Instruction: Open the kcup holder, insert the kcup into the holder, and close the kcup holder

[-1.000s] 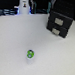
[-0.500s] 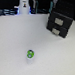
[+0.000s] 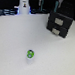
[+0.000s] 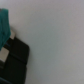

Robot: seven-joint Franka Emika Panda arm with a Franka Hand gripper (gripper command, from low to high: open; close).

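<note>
The kcup holder is a black boxy unit with two drawer fronts and pale handles, standing at the back of the exterior view's right, and both drawers look shut. Alone on the white table, toward the front, sits the kcup, a tiny pod with a green top. It is far from the holder. A dark part of the arm rises just behind the holder, and its pale fingers can be made out. In the wrist view a black boxy shape, likely the holder, fills one corner. A teal finger shows there.
A tall white bottle-like post stands at the back of the exterior view's left, with dark clutter along the back edge. A teal finger shows beside the black shape in the wrist view. White table surrounds the kcup.
</note>
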